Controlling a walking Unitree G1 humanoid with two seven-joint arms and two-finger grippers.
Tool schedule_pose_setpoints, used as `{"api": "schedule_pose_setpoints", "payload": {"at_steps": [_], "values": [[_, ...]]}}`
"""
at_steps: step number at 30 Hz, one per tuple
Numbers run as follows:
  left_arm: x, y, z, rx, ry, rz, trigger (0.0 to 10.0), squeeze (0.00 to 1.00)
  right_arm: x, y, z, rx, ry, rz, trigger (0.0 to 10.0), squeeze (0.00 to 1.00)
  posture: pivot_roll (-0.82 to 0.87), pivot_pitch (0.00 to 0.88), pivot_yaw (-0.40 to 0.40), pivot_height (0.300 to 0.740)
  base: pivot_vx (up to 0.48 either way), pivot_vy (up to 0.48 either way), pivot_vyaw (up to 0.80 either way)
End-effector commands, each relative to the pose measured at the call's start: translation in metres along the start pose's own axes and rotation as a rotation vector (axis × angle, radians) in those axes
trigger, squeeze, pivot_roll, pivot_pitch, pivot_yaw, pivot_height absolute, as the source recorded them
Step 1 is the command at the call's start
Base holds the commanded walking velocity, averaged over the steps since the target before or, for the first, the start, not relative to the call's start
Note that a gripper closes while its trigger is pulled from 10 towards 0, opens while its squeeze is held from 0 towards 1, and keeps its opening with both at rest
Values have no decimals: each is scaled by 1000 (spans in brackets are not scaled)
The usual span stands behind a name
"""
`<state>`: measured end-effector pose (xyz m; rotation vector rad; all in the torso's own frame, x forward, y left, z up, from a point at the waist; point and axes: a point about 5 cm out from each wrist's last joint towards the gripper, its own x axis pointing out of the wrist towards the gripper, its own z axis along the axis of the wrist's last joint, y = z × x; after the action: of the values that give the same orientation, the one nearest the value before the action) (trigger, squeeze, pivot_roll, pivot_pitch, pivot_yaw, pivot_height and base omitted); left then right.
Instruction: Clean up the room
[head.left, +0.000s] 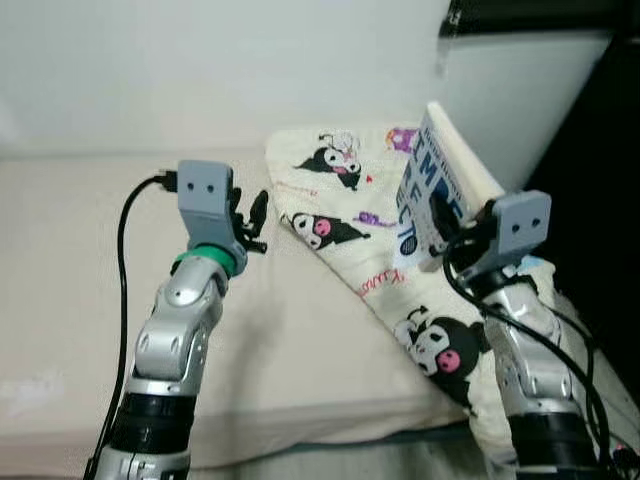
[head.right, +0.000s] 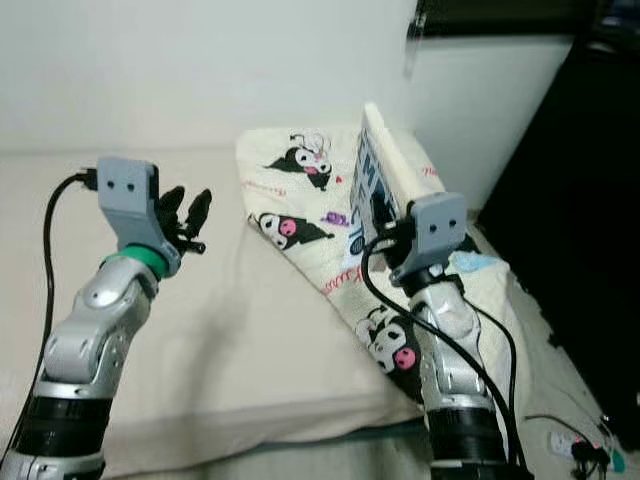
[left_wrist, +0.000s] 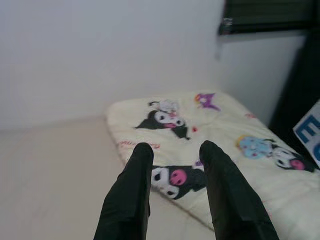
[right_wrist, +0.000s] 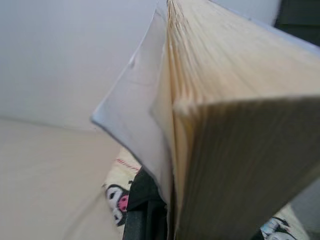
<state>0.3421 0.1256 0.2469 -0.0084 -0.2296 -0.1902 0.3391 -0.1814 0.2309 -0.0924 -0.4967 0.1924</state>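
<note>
One thick book (head.left: 440, 185) being held up by the right gripper (head.left: 447, 228) above the cartoon-print blanket (head.left: 345, 235) on the bed (head.left: 90, 300), near the white wall (head.left: 200, 70); fingers (right_wrist: 145, 210) closing on the lower part of the book, gripping the cover and page block, pages fanning slightly loose at the cover in the right wrist view; left gripper (head.left: 252, 222) hovering over the bare mattress just beside the blanket's edge, fingers (left_wrist: 131, 195) parted narrowly and holding nothing.

Possibly going wrong from here: slipping of the book, judging by a grip low on a tall, heavy volume with most of its weight above the fingers; tipping toward the blanket if the wrist rolls; the loose front cover peeling open and dragging pages out of the pinch; snagging of the right arm's cable on the blanket during any swing.

Standing nearly upright, long axis running up and slightly away from the robot, leaning a little toward the wall; blue-lettered cover facing the robot's left, page edges facing right and upward.
</note>
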Motion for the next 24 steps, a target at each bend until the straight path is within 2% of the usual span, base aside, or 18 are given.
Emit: {"api": "schedule_pose_setpoints", "payload": {"at_steps": [1, 7, 24], "values": [[-1, -1, -8, 8, 22, -19, 10000, 0, -4, -3, -3, 22, 5, -33, 10000, 0, -121, 69, 74, 735, 0, 0, 0], [0, -3, -8, 4, 25, -30, 10000, 0, -6, 0, -7, 37, 13, -36, 10000, 0, -122, 70, 80, 735, 0, 201, 0], [1, -2, -9, 3, 19, -30, 10000, 0, -7, 6, -9, 47, 19, -31, 10000, 0, -120, 74, 87, 735, 0, 453, 0]]}}
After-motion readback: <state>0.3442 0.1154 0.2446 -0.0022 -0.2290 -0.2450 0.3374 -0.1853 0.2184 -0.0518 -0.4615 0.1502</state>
